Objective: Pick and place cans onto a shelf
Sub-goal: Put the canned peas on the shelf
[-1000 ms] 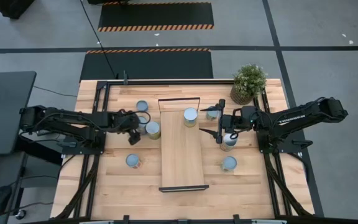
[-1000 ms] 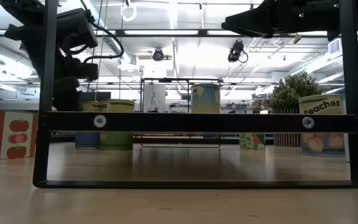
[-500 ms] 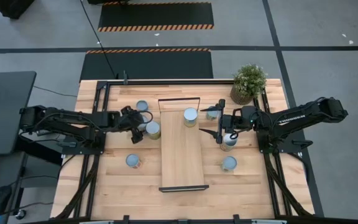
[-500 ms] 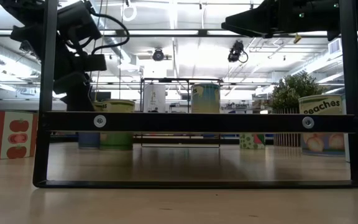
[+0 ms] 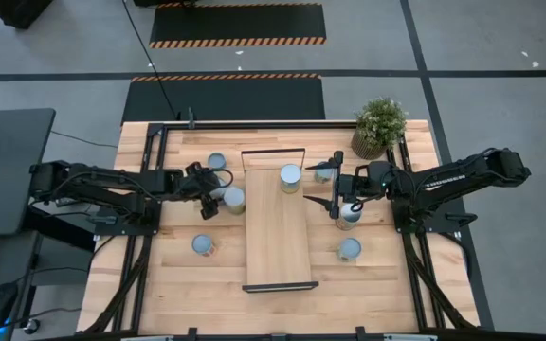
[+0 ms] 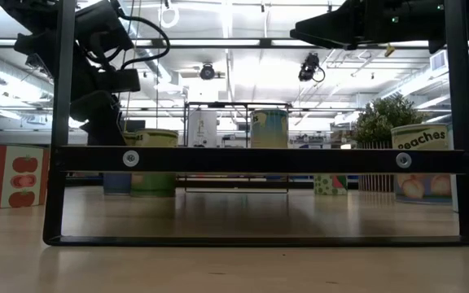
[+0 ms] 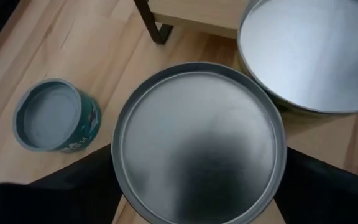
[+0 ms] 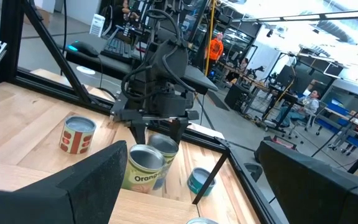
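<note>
Eight cans in the high view, all sealed with flat metal lids, so contents are unseen; labels hint at fruit and veg: "peaches" on one can point(image 6: 420, 163), tomatoes on another point(image 6: 10, 175), "Orange" on a third point(image 8: 143, 165). One can point(image 5: 291, 177) stands upright on the shelf point(image 5: 278, 237) near its far end; the other seven are on the table, four to the shelf's left and three to its right. The left gripper point(image 5: 209, 194) is low over the target can point(image 7: 199, 140), jaws spread and straddling it, one finger on each side of the body; whether the pads touch yet I cannot tell, and it sits on the table, not lifted. This can is just beside the orange-label can point(image 5: 233, 197), nearly touching, and a teal can point(image 7: 58, 115) stands near on the other side. The right gripper point(image 5: 337, 201) hangs released and empty near a can point(image 5: 348, 216) right of the shelf. Handling guess: rigid metal cylinder, likely full and fairly heavy for its size, with a smooth label that could slip. Best hold is across the side wall about mid-height, squarely on the diameter, kept upright. Risk: a finger nudging the neighbouring can while closing or lifting.
</note>
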### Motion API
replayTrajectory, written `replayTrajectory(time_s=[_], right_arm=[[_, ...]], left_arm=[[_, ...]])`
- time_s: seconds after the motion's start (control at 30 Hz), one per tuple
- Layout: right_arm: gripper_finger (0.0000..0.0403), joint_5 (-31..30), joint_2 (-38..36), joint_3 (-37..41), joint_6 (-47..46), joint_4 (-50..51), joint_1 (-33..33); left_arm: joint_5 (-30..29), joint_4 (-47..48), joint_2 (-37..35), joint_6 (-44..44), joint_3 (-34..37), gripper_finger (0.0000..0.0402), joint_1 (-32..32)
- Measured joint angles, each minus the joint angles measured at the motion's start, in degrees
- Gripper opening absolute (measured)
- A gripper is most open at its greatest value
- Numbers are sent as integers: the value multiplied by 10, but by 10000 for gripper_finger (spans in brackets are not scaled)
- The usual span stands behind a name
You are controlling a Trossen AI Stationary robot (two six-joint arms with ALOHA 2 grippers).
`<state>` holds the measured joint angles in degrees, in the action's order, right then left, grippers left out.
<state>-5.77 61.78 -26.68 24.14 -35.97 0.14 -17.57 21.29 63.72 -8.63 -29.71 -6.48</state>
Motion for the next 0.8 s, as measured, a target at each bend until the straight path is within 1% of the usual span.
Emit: replayTrajectory(time_s=[0.1,0.17,0.27,0.33,0.47,0.6,0.7,0.8], right_arm=[[373,0,0,0,0,0,0],[373,0,0,0,0,0,0],[373,0,0,0,0,0,0],[373,0,0,0,0,0,0],[373,0,0,0,0,-4,0],[373,0,0,0,0,-4,0],[373,-1,0,0,0,-4,0],[373,-1,0,0,0,-8,-2]], left_arm=[[6,49,-7,1,-21,323,-1],[1,87,-7,3,-53,320,-1],[-16,174,-9,3,-109,322,-6],[-17,207,-9,4,-147,323,-9],[-4,224,-9,42,-214,324,-11],[-3,215,1,75,-273,325,-11],[-1,210,27,83,-300,325,-10],[37,173,69,90,-310,325,-6]])
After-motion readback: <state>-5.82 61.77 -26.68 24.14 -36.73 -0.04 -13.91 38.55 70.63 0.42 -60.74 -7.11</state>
